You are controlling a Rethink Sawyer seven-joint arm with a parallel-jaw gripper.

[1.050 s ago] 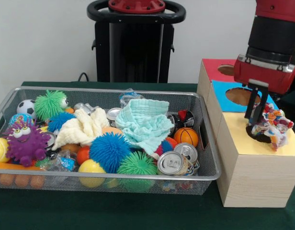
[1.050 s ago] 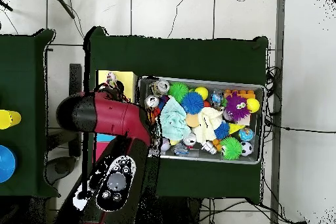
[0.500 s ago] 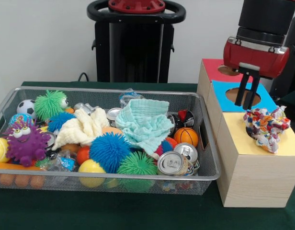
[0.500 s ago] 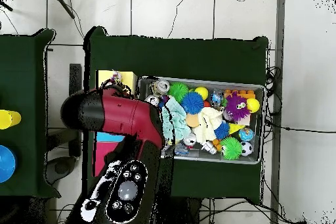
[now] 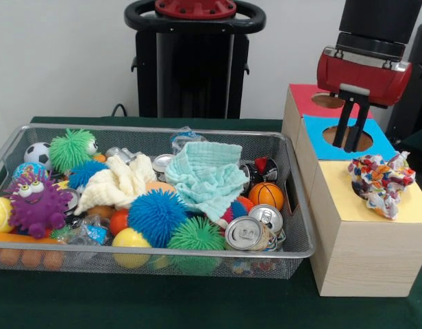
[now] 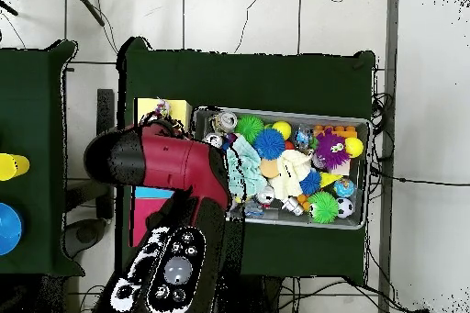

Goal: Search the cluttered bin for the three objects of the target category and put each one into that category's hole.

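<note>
Nearest the camera, along the front wall of the wire mesh bin [image 5: 163, 255], lie two crushed drink cans [image 5: 255, 229], a green spiky ball [image 5: 195, 235], a yellow ball [image 5: 131, 240] and, toward the left end, a purple spiky monster toy [image 5: 37, 202]. Just behind these sit a blue spiky ball [image 5: 155, 214], a small basketball [image 5: 266, 195], a cream cloth [image 5: 119, 181] and a mint green cloth [image 5: 207, 175] heaped over the middle of the clutter. At the far left corner of the bin are another green spiky ball [image 5: 71, 149] and a small soccer ball [image 5: 38, 153]. Beside the bin, on its right, stands a wooden box [image 5: 355, 240] whose top is split into a yellow panel [image 5: 344, 195], a blue panel [image 5: 317, 133] with a round hole [image 5: 348, 138], and a red panel [image 5: 303, 96] farthest back with its own hole. A crumpled multicoloured cloth [image 5: 381, 181] rests on the yellow panel, near its far right part, free of the robot. Above the blue hole hangs the gripper [image 5: 351, 123], empty and apart from the cloth; its dark fingers appear close together, though from this angle I cannot tell for sure whether they are closed. From overhead, the red arm [image 6: 161, 162] covers most of the box.
</note>
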